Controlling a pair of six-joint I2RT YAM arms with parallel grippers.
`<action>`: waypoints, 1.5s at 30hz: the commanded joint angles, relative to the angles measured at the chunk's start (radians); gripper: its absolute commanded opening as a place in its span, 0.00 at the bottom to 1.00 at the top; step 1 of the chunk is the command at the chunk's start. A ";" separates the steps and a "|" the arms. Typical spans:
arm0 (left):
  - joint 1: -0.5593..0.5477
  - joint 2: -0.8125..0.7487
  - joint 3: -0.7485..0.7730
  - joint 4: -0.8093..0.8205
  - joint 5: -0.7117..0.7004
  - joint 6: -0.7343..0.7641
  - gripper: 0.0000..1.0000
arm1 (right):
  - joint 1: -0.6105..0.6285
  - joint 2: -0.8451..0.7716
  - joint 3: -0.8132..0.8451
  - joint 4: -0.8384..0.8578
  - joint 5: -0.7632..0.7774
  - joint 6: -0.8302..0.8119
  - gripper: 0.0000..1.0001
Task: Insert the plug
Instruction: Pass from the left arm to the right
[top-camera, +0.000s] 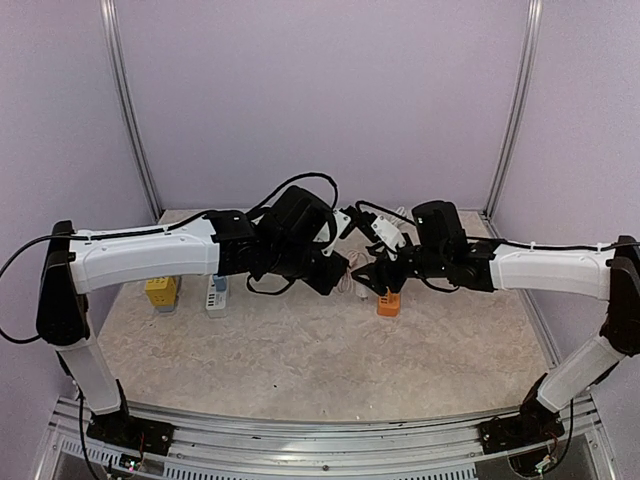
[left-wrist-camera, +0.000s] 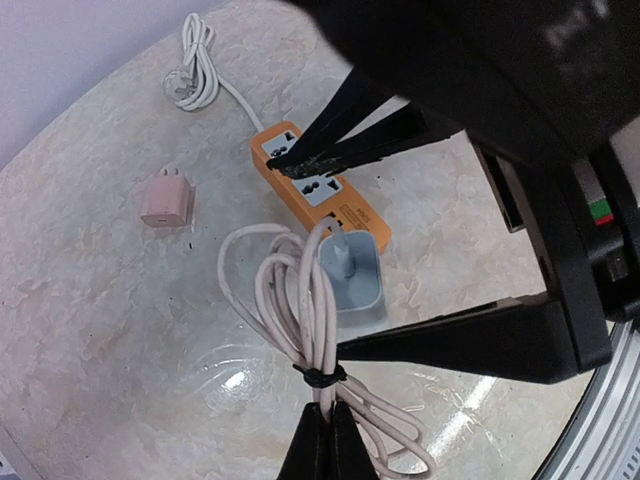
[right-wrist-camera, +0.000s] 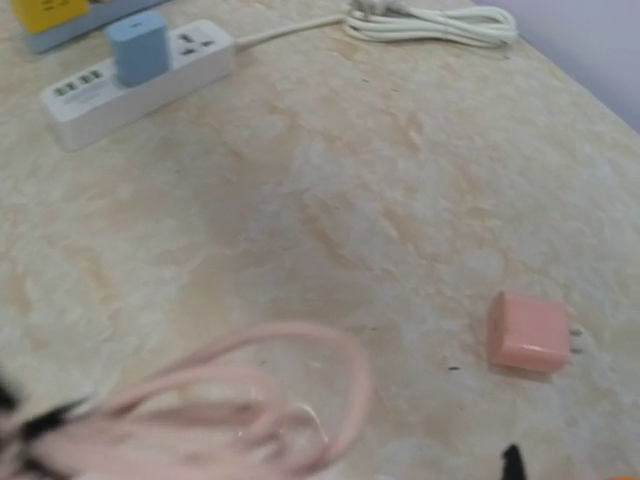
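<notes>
The plug (left-wrist-camera: 352, 278) is a grey-blue adapter hanging in the air, clear of the orange power strip (left-wrist-camera: 312, 178) (top-camera: 388, 303). Its pink cable (left-wrist-camera: 300, 300) (right-wrist-camera: 250, 400) is bundled with a black tie. My left gripper (left-wrist-camera: 328, 425) (top-camera: 338, 272) is shut on that bundle just below the tie. In the left wrist view my right gripper (left-wrist-camera: 312, 255) (top-camera: 382, 272) stands open, one finger over the strip's sockets and the other past the adapter's near side, with adapter and cable between them. Only a black fingertip (right-wrist-camera: 512, 462) shows in the right wrist view.
A loose pink charger (left-wrist-camera: 165, 200) (right-wrist-camera: 528, 332) lies on the marble tabletop left of the orange strip. A white power strip (right-wrist-camera: 140, 65) (top-camera: 217, 295) holds a blue adapter; a yellow block (top-camera: 161, 292) sits beside it. A coiled white cord (left-wrist-camera: 192, 75) (right-wrist-camera: 430, 20) lies behind.
</notes>
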 joint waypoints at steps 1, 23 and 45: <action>-0.009 -0.048 -0.007 0.032 -0.017 -0.005 0.00 | 0.010 0.046 0.041 -0.015 0.081 0.021 0.68; -0.011 -0.047 0.010 0.033 -0.035 0.009 0.00 | 0.018 0.059 0.079 -0.121 0.058 0.055 0.17; 0.004 -0.179 -0.179 0.140 0.002 -0.120 0.89 | -0.256 -0.008 -0.109 0.143 -0.340 -0.283 0.00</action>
